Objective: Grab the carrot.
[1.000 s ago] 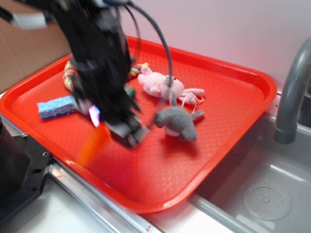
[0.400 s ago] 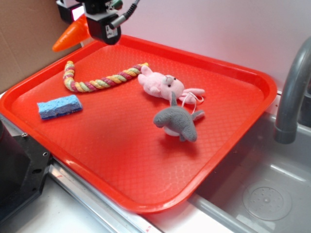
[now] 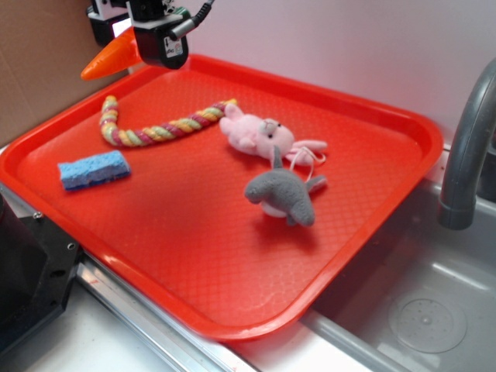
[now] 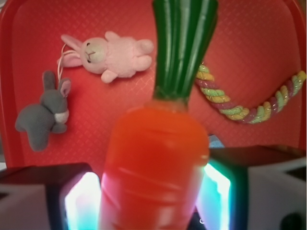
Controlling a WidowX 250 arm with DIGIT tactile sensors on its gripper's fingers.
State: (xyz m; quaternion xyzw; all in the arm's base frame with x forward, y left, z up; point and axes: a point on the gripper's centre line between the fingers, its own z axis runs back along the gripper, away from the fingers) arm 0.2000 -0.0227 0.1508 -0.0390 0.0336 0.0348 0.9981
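The orange carrot [image 3: 108,59] hangs high at the top left of the exterior view, its tapered tip pointing left, above the tray's far left corner. My gripper [image 3: 128,35] is shut on it. In the wrist view the carrot [image 4: 153,163] fills the middle, its dark green stem cap [image 4: 184,45] pointing up, and my gripper [image 4: 151,196] clamps its body between two glowing pads [image 4: 79,201]. The carrot is lifted clear of the red tray [image 3: 372,225].
On the tray lie a multicoloured braided rope [image 3: 159,128], a blue sponge [image 3: 93,169], a pink plush bunny [image 3: 260,133] and a grey plush bunny [image 3: 283,194]. A grey faucet [image 3: 465,155] and sink basin [image 3: 426,318] are at the right. Brown cardboard [image 3: 35,70] stands behind left.
One second ago my arm was low over the tray's middle, blurred. It has since risen to the top left with the carrot in its jaws; in the last moment it drifted slightly left.
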